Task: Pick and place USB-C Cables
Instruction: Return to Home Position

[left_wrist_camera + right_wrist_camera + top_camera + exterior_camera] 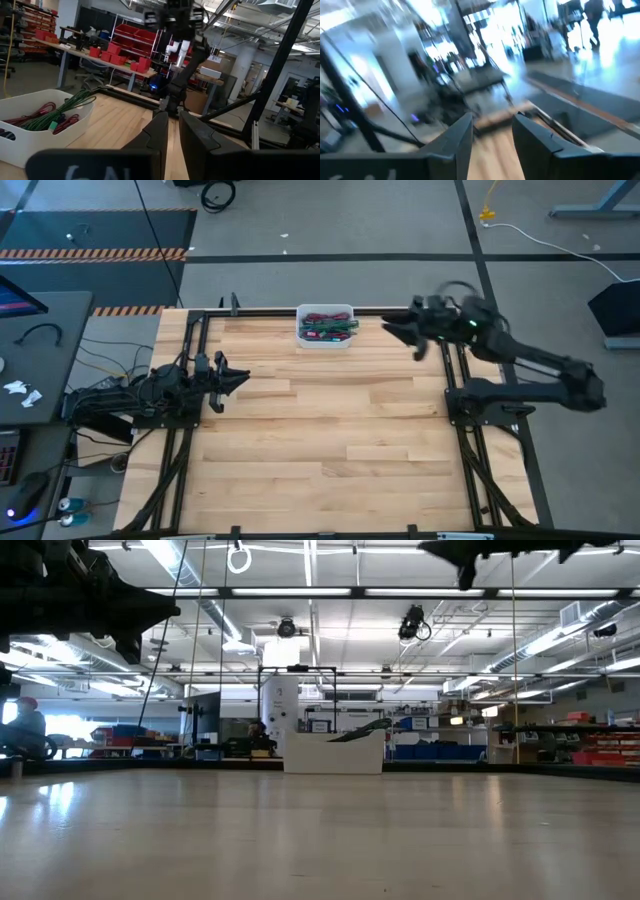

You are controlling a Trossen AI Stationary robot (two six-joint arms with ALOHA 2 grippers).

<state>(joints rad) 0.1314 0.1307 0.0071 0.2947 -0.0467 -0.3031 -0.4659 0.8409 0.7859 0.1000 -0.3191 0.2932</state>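
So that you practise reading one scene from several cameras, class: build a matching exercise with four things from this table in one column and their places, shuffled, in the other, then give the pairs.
Column one
1. white bin
2. green cable
3. left pincer
4. right pincer

Column two
A. over the left side of the table
B. right of the bin, near the far edge
C. middle of the table's far edge
D. in the bin, draped over its rim

Pairs: 1-C, 2-D, 3-A, 4-B
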